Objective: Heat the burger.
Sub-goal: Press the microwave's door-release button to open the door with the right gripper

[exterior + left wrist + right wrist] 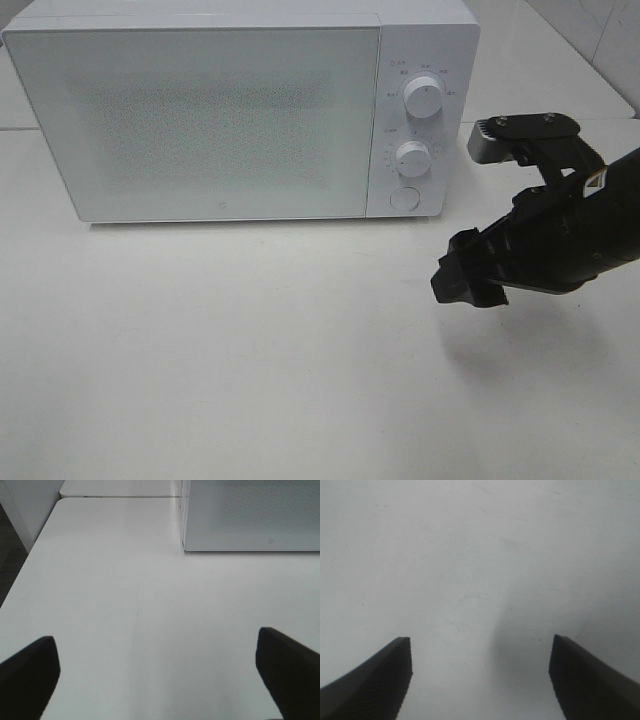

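White microwave (200, 120) at the back of the white surface (250, 380), door shut; the door panel is frosted and speckled, and nothing can be made out behind it. Control strip on the microwave's right side: upper knob (424, 100), lower knob (411, 155), round button (403, 198) beneath them. Burger: not seen in any view, so where it is cannot be told. Right gripper (468, 280) hangs over bare surface in front of the control strip and off to its right, well apart from the microwave, tilted down toward the surface, casting a faint shadow below. A small tan spot shows on the black arm behind it. Right wrist view: jaws spread wide, the two dark fingers (370, 685) at either side with only plain surface between them, nothing pinched. Left gripper (157, 675) is outside the high view. Left wrist view: jaws spread wide, dark fingertips (30, 675) far apart, only bare surface between them, nothing held. The same view shows the microwave's lower front corner ahead, near the surface's far edge, and a second white surface abutting behind it.
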Robot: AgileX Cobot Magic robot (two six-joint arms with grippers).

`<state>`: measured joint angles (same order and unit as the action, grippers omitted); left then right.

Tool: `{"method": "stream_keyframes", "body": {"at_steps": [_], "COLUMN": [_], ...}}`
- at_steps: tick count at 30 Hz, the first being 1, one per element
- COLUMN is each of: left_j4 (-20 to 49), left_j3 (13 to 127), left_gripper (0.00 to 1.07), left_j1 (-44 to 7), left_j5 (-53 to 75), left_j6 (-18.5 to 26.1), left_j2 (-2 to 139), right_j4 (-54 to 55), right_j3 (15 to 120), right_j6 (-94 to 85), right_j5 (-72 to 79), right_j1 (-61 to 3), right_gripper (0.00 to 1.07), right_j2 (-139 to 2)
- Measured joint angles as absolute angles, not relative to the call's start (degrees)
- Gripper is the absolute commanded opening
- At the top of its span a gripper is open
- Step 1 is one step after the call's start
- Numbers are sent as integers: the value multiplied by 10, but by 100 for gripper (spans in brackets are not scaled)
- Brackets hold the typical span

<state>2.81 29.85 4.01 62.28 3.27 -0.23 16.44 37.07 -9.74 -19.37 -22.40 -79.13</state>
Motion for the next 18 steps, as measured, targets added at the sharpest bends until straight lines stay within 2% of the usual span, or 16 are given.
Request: {"method": "stream_keyframes", "body": {"at_steps": [8,18], "left_j4": [28,28], "left_j3": [299,299], "left_gripper": [100,100], "left_j1": [40,40], "left_j5": [623,623], "left_j6": [33,33], "left_j2": [-2,-2], "right_j4": [74,52], "right_j3": [371,371], "right_j6": [-41,-32], "right_j5": [-323,-473], "right_j1": [-223,-223], "right_gripper": [75,75], "right_j2": [-695,-572]}}
